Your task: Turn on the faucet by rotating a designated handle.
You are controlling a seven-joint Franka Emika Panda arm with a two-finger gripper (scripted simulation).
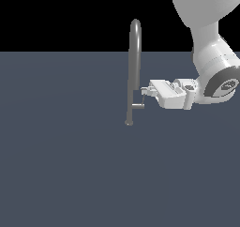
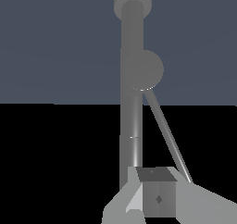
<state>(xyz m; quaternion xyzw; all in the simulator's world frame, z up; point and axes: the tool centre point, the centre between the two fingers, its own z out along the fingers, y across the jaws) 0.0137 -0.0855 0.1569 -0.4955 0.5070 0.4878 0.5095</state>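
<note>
**Closing in on the faucet handle from the side**

Seen in the exterior view: faucet [image 1: 134,71] upright mid-worktop [image 1: 61,174], arched on top. Handle [image 1: 139,101] low on its stem, stub pointing toward 3 o'clock, thin rod rising toward 12. Gripper [image 1: 146,92] reaching in horizontally from 3 o'clock, fingertips at the rod's upper end. Spread or pressed together: cannot tell.

pincer [image 2: 159,197] near faucet [image 2: 131,126] handle [image 2: 166,135]

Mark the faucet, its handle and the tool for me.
faucet [image 1: 134,66]: exterior view, mid spout tube.
handle [image 1: 138,106]: exterior view, horizontal stub near the foot.
tool [image 1: 145,93]: exterior view, fingertips beside the spout.
</note>
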